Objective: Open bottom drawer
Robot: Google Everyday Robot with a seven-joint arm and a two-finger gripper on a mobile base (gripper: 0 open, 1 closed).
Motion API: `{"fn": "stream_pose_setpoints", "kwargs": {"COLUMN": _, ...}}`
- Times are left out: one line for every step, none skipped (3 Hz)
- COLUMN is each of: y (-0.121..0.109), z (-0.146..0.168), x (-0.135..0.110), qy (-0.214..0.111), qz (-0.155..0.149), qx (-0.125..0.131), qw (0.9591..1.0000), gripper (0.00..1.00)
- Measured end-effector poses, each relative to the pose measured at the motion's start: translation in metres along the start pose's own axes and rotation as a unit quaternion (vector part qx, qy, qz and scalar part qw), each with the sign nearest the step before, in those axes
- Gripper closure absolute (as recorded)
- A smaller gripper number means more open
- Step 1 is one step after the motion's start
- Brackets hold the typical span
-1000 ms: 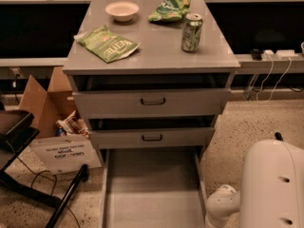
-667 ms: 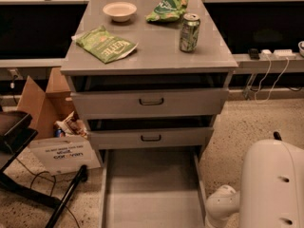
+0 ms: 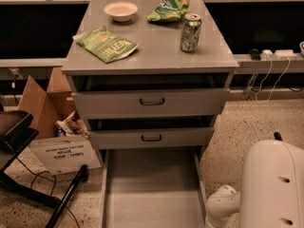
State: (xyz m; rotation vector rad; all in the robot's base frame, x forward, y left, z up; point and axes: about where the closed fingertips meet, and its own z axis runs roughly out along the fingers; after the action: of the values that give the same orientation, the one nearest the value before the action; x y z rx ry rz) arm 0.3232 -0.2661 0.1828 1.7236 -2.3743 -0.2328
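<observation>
Grey metal cabinet (image 3: 156, 56), three drawers, on a speckled floor (image 3: 247, 127). On its top: white bowl (image 3: 121, 11) far left, green snack bag (image 3: 107, 44) near left, second green bag (image 3: 170, 7) far centre, soda can (image 3: 190, 32) upright at right. Left of the cabinet: open cardboard box (image 3: 40, 103), its front side white and printed, a black stand (image 3: 19, 132) nearer still. Right, by the far wall: white cords (image 3: 270, 72) hanging from a ledge. Top drawer (image 3: 152, 102) and middle drawer (image 3: 151, 137) each show a dark gap above the front. Bottom drawer (image 3: 152, 189) is drawn well out toward the near edge, plain flat tray floor showing; its front panel and handle are cut off by the lower frame edge. Robot arm (image 3: 273, 184), white housing, stands near right, its rounded joint (image 3: 221, 205) just beside the drawer's right side. Gripper is outside the view; it is opening, but its place relative to the drawer cannot be told.
</observation>
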Motion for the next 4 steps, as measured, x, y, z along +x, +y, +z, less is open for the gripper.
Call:
{"fn": "stream_pose_setpoints", "kwargs": {"y": -0.001, "z": -0.006, "x": -0.001, "qy": -0.001, "qz": 0.000, "qx": 0.003, "qw": 1.0000, "gripper": 0.19}}
{"fn": "stream_pose_setpoints", "kwargs": {"y": 0.014, "z": -0.058, "x": 0.011, "qy": 0.011, "qz": -0.015, "qx": 0.022, "qw": 0.9996, "gripper": 0.00}}
{"fn": "stream_pose_setpoints", "kwargs": {"y": 0.056, "z": -0.138, "x": 0.042, "qy": -0.004, "qz": -0.013, "qx": 0.027, "qw": 0.9995, "gripper": 0.00}}
{"fn": "stream_pose_setpoints", "kwargs": {"y": 0.063, "z": -0.211, "x": 0.064, "qy": -0.040, "qz": 0.006, "qx": 0.061, "qw": 0.9973, "gripper": 0.00}}
